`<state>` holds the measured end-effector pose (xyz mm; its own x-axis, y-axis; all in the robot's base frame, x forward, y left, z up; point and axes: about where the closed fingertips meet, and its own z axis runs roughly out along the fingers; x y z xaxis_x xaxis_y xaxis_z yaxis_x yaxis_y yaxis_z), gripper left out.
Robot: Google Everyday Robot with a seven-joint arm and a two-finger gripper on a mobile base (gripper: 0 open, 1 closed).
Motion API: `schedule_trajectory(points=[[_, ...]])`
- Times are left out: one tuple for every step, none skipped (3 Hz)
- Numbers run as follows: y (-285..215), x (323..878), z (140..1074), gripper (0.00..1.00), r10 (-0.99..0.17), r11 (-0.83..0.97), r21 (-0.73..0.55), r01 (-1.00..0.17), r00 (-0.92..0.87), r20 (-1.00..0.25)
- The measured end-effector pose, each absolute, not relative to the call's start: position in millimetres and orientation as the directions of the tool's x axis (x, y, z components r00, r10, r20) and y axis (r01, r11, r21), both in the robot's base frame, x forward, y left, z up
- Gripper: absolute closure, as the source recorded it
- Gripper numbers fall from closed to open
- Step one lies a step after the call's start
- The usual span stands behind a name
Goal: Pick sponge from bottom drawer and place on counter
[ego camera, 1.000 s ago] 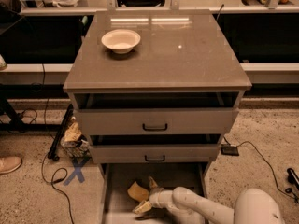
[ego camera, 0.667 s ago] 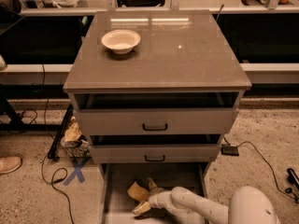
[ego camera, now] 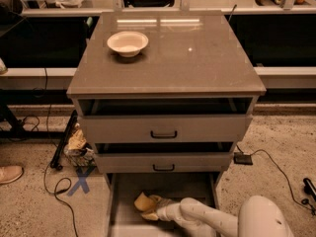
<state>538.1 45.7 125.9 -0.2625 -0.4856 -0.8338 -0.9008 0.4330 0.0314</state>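
Observation:
The bottom drawer point(ego camera: 123, 191) is pulled out at the foot of the grey cabinet. The pale-yellow sponge point(ego camera: 143, 202) lies on its grey floor, left of centre, with curled edges. My gripper point(ego camera: 157, 209) reaches into the drawer from the lower right on its white arm and is at the sponge's right side, touching it. The counter point(ego camera: 197, 58) is the glossy grey-brown top of the cabinet above.
A cream-white bowl point(ego camera: 127, 43) stands on the counter's back left. The two upper drawers point(ego camera: 164, 130) with black handles stand slightly open above the bottom one. Cables, a blue X mark point(ego camera: 80, 183) and a crumpled bag lie on the floor at left.
The arm and gripper have shifted only slightly at the sponge; the sponge stays in the same spot in the drawer.

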Motion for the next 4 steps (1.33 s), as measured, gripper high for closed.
schedule_trajectory(points=[[44.0, 535.9, 131.1, 0.65, -0.475, 0.432, 0.033, -0.901, -0.259, -0.841], [36.5, 529.3, 154.1, 0.88, -0.437, 0.416, 0.03, -0.909, -0.229, -0.87], [6.6, 517.4, 191.4, 1.0, -0.397, 0.373, 0.025, -0.928, -0.184, -0.899], [-24.4, 497.5, 241.7, 1.0, -0.373, 0.264, 0.01, -0.964, -0.112, -0.921]])
